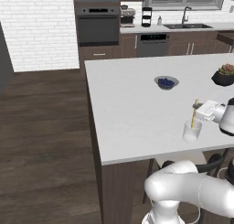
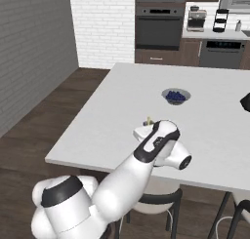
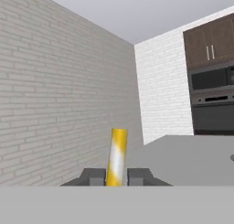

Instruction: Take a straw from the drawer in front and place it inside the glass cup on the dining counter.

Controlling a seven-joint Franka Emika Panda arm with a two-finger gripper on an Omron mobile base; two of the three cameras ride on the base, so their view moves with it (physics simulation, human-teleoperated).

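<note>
Nearest the hand camera, two dark fingertips (image 3: 93, 176) press against the sides of the straw (image 3: 116, 157), which rises upright between them, so the end effector (image 3: 116, 177) is clamped on the straw with almost no gap left. That tight, high grip probably keeps the thin stick from tipping while it is carried, and holding it vertical suits a drop into a narrow opening. From the left base camera, going left to right, the surface (image 1: 132, 104) is a broad white top on a dark wooden base; a bowl (image 1: 166, 82) with blue contents sits near its middle, well apart from the work. Further right the glass cup (image 1: 192, 130) stands near the front edge, and the straw (image 1: 194, 114) runs down into its mouth, its upper part pinched by the end effector (image 1: 201, 111) just above and to the right of the rim. A dark potted plant (image 1: 224, 75) sits at the far right. How deep the lower end sits inside the glass cannot be told. By my reading the placing step is nearly finished, with only further lowering and the release left.
</note>
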